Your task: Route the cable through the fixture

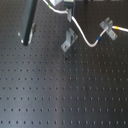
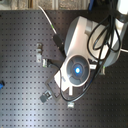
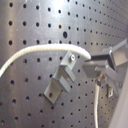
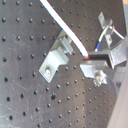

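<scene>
the fingers (image 4: 91, 61) are pinching the cable (image 4: 62, 25), holding it just above the black perforated bench (image 1: 60, 95). in both wrist views the white cord runs across the upper end of the fixture (image 3: 62, 80), close over its prongs; whether it sits inside the slot is hard to tell. in the first exterior view the cable (image 1: 87, 40) curves from the gripper (image 1: 68, 11) past the fixture (image 1: 69, 40) toward the first exterior view's right, where its blue band and yellow band lie beside the cross-shaped bracket (image 1: 106, 26).
</scene>
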Motion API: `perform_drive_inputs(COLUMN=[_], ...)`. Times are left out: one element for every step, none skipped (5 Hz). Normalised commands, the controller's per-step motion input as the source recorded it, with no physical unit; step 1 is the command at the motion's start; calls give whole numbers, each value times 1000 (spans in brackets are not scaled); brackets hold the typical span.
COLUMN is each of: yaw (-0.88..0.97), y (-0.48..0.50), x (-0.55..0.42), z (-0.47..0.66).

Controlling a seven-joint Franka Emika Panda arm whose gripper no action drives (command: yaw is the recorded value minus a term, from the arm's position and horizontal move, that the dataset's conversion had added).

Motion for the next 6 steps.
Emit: perform_drive_inputs(yaw=[-97, -40, 117, -37, 154, 0], y=[-219, -239, -154, 0, -46, -4], x=[-129, -250, -203, 0, 50, -47], z=[314, 290, 186, 0, 252, 1])
